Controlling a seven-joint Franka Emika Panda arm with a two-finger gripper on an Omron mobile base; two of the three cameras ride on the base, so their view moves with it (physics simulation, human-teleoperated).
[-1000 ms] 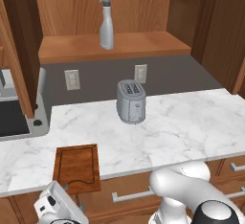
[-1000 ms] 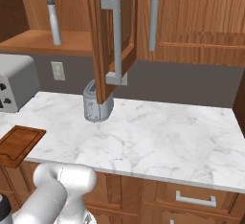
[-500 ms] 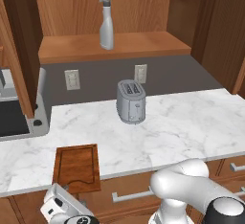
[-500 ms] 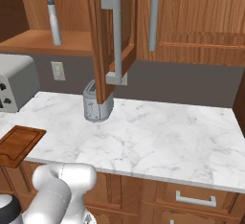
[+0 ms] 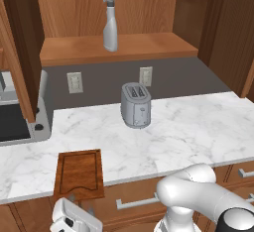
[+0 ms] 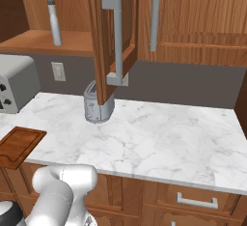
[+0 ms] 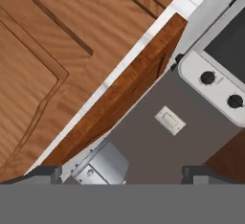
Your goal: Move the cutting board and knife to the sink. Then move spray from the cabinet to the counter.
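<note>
- The cutting board (image 5: pixel 79 174) lies flat at the desk's (image 5: pixel 188 132) near left edge, long axis running near-to-far.
- The spray (image 5: pixel 109 20) stands upright on the cabinet shelf (image 5: pixel 149 47).
- The hand (image 5: pixel 74 218), fingers spread and empty, sits lower and farther right than before.

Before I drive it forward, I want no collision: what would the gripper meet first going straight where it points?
Probably the front edge of the cutting board, which juts past the counter rim just ahead of the open gripper; depth is hard to judge.

Grey wall (image 5: pixel 99 80), brown drawers (image 6: pixel 193 196)
</note>
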